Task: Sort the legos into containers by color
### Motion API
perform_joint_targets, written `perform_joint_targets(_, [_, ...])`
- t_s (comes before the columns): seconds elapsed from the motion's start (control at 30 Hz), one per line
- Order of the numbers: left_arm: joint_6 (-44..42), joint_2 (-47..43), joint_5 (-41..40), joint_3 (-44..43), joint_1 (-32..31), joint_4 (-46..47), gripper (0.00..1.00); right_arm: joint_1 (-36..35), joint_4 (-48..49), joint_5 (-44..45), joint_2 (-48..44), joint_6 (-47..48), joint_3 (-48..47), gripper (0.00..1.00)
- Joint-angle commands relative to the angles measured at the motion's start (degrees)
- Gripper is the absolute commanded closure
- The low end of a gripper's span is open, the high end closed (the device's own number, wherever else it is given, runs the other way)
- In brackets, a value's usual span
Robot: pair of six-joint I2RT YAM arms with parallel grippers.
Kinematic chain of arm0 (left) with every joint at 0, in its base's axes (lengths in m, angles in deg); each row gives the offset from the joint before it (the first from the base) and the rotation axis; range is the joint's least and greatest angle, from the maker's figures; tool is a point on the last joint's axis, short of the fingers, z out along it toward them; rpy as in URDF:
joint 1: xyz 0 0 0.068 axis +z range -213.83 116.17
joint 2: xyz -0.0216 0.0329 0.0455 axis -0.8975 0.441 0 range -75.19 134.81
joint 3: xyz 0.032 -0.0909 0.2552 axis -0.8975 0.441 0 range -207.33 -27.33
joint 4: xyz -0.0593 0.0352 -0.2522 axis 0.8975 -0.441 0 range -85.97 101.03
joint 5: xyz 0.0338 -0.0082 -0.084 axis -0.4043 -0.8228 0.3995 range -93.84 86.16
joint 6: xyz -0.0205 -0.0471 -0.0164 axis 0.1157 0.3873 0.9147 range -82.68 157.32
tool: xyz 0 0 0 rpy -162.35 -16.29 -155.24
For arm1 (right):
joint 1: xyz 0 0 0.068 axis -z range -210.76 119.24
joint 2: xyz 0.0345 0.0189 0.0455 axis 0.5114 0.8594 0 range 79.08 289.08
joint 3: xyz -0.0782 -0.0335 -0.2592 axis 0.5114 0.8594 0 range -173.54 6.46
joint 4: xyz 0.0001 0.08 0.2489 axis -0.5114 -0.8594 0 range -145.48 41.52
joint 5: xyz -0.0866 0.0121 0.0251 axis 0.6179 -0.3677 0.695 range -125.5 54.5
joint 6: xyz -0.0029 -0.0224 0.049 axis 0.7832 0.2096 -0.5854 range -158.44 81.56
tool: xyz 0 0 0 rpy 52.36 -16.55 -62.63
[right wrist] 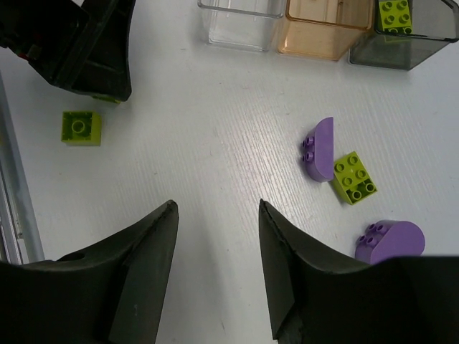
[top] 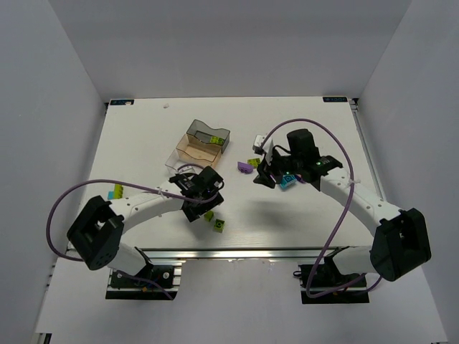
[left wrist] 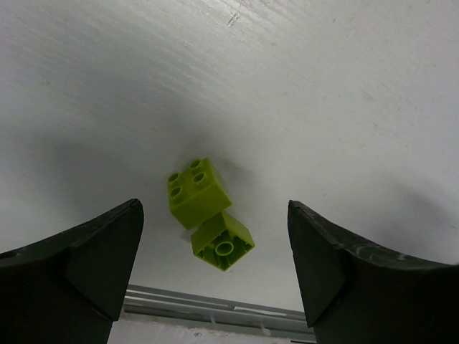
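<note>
- Starting at the left edge of the desk (top: 143, 136), a green brick (top: 115, 192) and a cyan brick lie side by side, well apart from everything else, and no arm is attending to them.
- The left gripper (left wrist: 213, 208) hangs near the front edge with its jaws wide and nothing in them.
- Below it lie a studs-up green brick (left wrist: 199, 192) and a tipped green brick (left wrist: 222, 242) that shows its hollow underside. The two seem to touch at a corner.
- The step in hand looks like a pick of one of this pair. The next move calls for lowering, centring on a single brick, closing, and not dragging its neighbour along.
- Three trays stand in a row at mid-desk toward the far edge. The clear tray (right wrist: 240, 25) and the orange tray (right wrist: 323, 36) look unfilled as far as they show. The grey tray (right wrist: 423, 50) holds a sorted green brick (right wrist: 394, 13), so green likely goes there.
- Right of the trays lie two purple bricks (right wrist: 320, 149), the other being (right wrist: 391, 240), with a stray green brick (right wrist: 355, 177) just beside the first.
- The right gripper (right wrist: 216, 208) hovers with its jaws partly apart over bare desk, holding nothing. A cyan brick (top: 287, 180) lies close under that arm.
- Its next move is probably to take a purple or cyan piece to an unfilled tray.
</note>
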Motion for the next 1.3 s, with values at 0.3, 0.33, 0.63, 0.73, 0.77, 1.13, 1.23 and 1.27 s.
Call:
perform_joint_targets(0.3, [-2.4,5.2,-0.6,-2.0,-0.3,1.1,0.19,2.1,2.1,-0.2,-0.7,-0.3,-1.0,0.44])
perform_joint_targets(0.33, [-2.6,5.5,-0.4,-1.8,-0.2,1.5,0.19,2.3,2.1,-0.3,-0.8,-0.4,-0.8,0.44])
perform_joint_targets(0.63, [-3.4,7.6,0.6,-1.9,-0.3,2.2,0.23,3.5,2.0,-0.2,-2.0,-0.5,-0.2,0.44])
perform_joint_targets(0.73, [-3.7,8.2,1.0,-1.8,-0.3,2.3,0.23,3.8,2.1,-0.3,-2.1,-0.6,-0.3,0.44])
perform_joint_targets(0.77, [-3.8,8.3,1.1,-1.9,-0.3,2.4,0.25,3.8,2.0,-0.3,-2.1,-0.6,-0.4,0.44])
perform_joint_targets(1.13, [-4.5,8.5,2.0,-1.6,-0.2,2.8,0.53,4.6,1.9,-0.1,-2.0,-0.6,-0.7,0.44])
perform_joint_targets(1.23, [-4.6,8.2,1.8,-1.7,-0.2,2.7,0.65,4.8,1.9,-0.2,-2.0,-0.7,-0.6,0.44])
perform_joint_targets(1.27, [-4.7,7.8,1.6,-1.8,-0.3,2.7,0.71,4.8,1.8,-0.2,-1.9,-0.7,-0.5,0.44])
